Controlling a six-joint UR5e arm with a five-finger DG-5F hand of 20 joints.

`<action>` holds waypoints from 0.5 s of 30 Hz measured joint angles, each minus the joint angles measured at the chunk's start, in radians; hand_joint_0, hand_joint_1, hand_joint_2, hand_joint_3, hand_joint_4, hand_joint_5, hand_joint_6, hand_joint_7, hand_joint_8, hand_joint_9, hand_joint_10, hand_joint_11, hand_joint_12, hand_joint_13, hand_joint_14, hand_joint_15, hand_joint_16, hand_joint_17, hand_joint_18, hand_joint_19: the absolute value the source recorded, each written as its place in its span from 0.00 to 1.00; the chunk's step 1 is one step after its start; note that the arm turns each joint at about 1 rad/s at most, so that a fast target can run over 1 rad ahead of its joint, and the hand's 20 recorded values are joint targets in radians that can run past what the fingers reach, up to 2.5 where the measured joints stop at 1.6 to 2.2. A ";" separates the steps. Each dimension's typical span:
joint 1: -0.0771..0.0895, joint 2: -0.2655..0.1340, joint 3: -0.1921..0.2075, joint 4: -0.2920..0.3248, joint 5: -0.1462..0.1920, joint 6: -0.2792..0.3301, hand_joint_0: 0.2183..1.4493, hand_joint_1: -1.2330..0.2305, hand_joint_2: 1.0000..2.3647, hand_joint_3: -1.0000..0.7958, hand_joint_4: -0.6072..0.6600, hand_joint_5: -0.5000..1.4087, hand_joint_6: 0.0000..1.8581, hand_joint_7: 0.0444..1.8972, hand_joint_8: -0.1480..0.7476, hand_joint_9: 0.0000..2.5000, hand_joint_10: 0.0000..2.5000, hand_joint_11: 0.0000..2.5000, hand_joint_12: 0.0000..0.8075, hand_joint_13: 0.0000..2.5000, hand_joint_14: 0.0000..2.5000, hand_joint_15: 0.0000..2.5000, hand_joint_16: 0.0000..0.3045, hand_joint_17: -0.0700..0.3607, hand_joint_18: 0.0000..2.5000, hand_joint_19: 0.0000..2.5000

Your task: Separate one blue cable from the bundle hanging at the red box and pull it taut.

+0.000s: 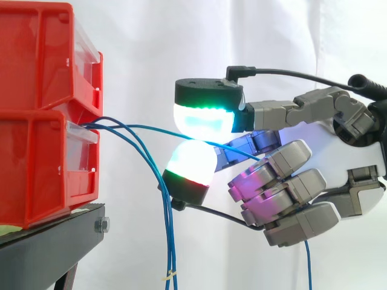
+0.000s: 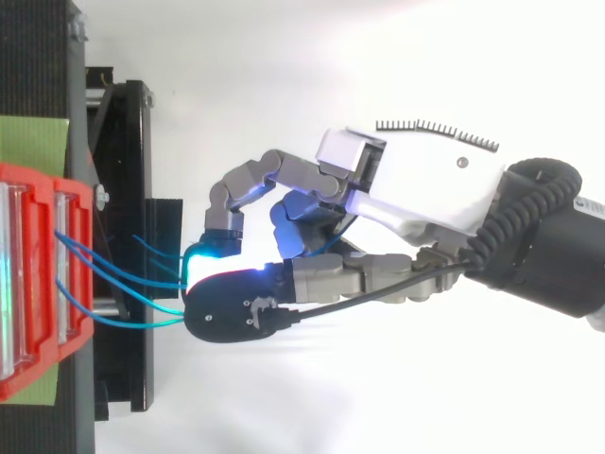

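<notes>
Robot hand [image 1: 357, 154] pinching one blue cable [image 1: 151, 127], seemingly taut, from red box [image 1: 42, 169].

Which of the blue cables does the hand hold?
The blue cable stretching almost level from the lower red bin to between the hand's fingertips; the other cables droop downward.

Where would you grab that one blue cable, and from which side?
Grip the cable on its free stretch beyond the bin, clear of the hanging bundle. Come from opposite the bin, pads above and below: it is thin, running nearly level.
</notes>
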 measured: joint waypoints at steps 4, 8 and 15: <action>0.001 0.000 -0.010 0.003 -0.002 0.019 0.42 0.39 0.02 0.47 0.53 0.15 0.54 0.55 0.58 0.25 0.95 0.35 0.49 0.28 1.00 0.47 0.13 0.36 0.52 0.74; 0.001 0.000 -0.014 0.005 -0.003 0.026 0.43 0.42 0.02 0.45 0.55 0.15 0.54 0.53 0.59 0.22 0.98 0.34 0.50 0.26 1.00 0.46 0.12 0.36 0.49 0.71; 0.004 0.000 -0.046 0.014 -0.005 0.028 0.43 0.43 0.01 0.43 0.57 0.14 0.54 0.52 0.60 0.21 1.00 0.33 0.50 0.25 1.00 0.45 0.13 0.37 0.48 0.68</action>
